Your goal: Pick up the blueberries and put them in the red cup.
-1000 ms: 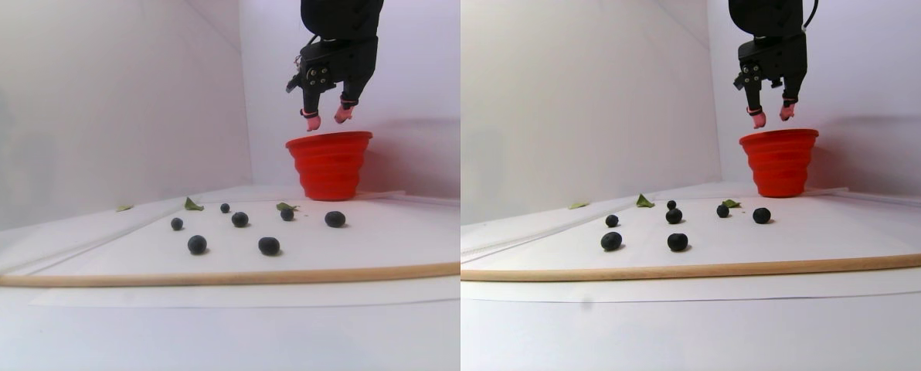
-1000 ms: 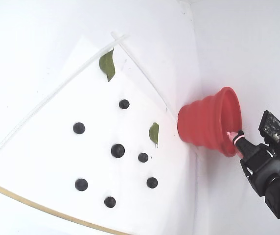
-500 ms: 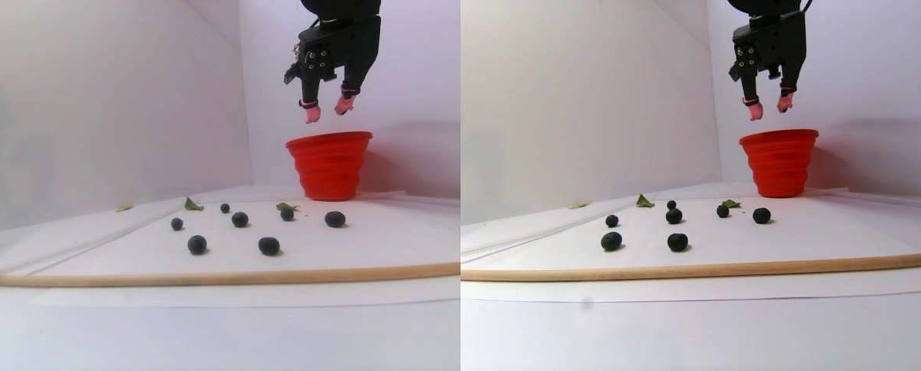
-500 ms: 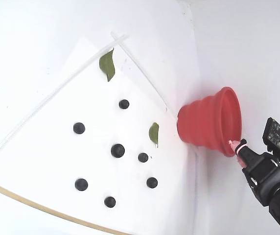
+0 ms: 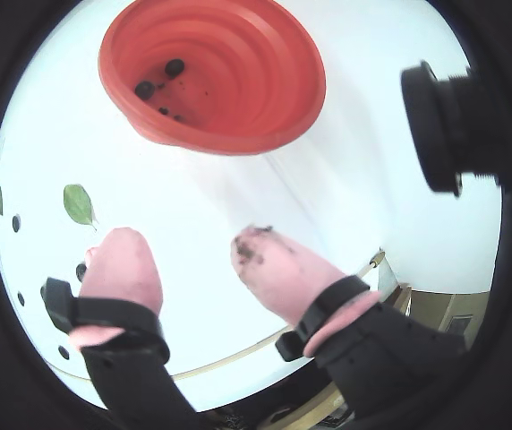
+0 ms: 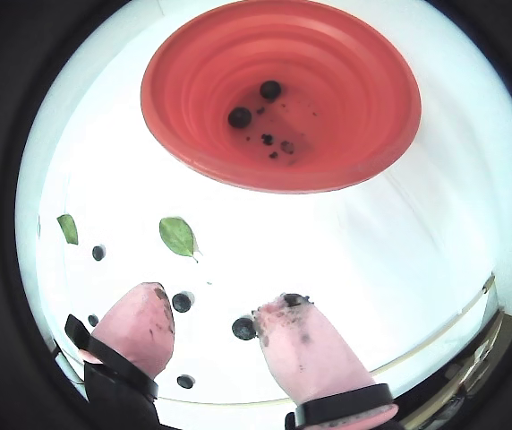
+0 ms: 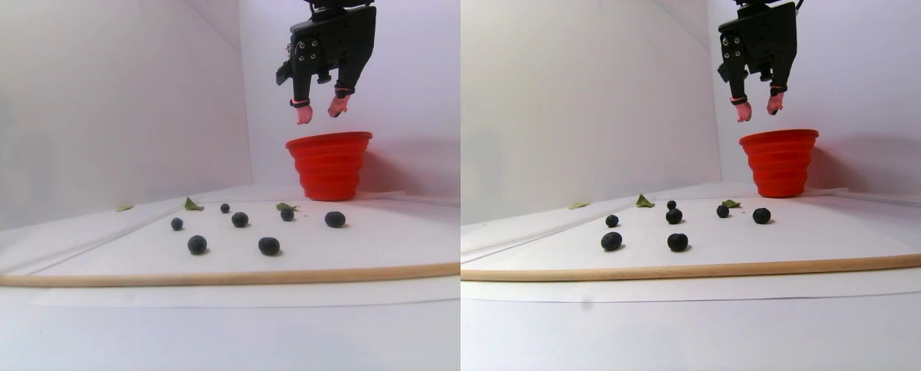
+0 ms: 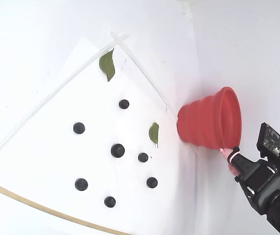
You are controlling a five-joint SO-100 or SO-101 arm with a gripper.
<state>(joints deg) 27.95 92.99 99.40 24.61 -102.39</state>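
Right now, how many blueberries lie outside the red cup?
7 blueberries on the white sheet, fixed view: one topmost, one left, one central, two right, two lowest. None seems hidden.

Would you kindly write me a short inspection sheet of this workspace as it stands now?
Surface: white sheet on a white table, with a wooden rod along its near edge in the stereo pair view.
Job's things: seven blueberries lie loose on the sheet; two more sit inside the red cup, which stands upright by the back wall.
Clutter: two green leaves on the sheet, one near the cup.
Gripper: gripper open and empty, above the cup; its pink fingertips are stained dark.
Cables: thin wires by the small board on the arm.
Surroundings: plain white walls.
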